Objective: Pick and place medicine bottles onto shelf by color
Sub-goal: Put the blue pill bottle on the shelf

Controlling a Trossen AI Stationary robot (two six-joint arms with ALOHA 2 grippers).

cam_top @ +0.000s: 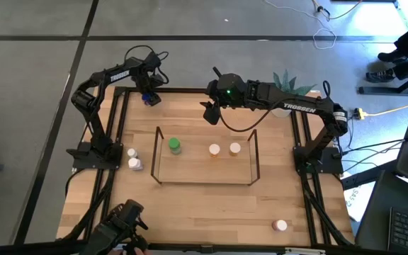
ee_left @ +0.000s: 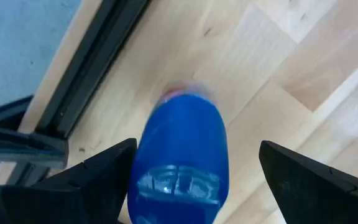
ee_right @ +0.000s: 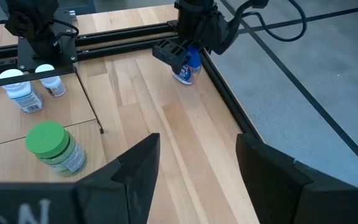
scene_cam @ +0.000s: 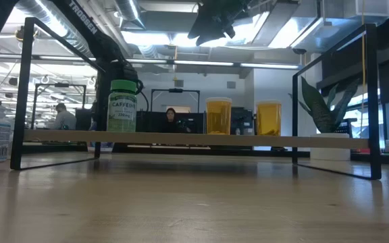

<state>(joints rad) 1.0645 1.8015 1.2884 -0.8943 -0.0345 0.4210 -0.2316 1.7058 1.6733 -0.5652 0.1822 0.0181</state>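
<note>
Now | left claw (ee_left: 194,180): spread wide around small blue plastic medicine bottle (ee_left: 180,155) at desk's far-left corner, fingers apart from it | right claw (ee_right: 194,165): part-open, empty, beyond the thin black wire shelf (cam_top: 205,157)

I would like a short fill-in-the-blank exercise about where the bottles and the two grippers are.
1. The shelf holds one green-capped bottle and ____ orange bottles.
2. The left gripper is open around a ____ bottle.
3. The right gripper hangs above the table and holds ____.

Missing words: two; blue; nothing
</note>
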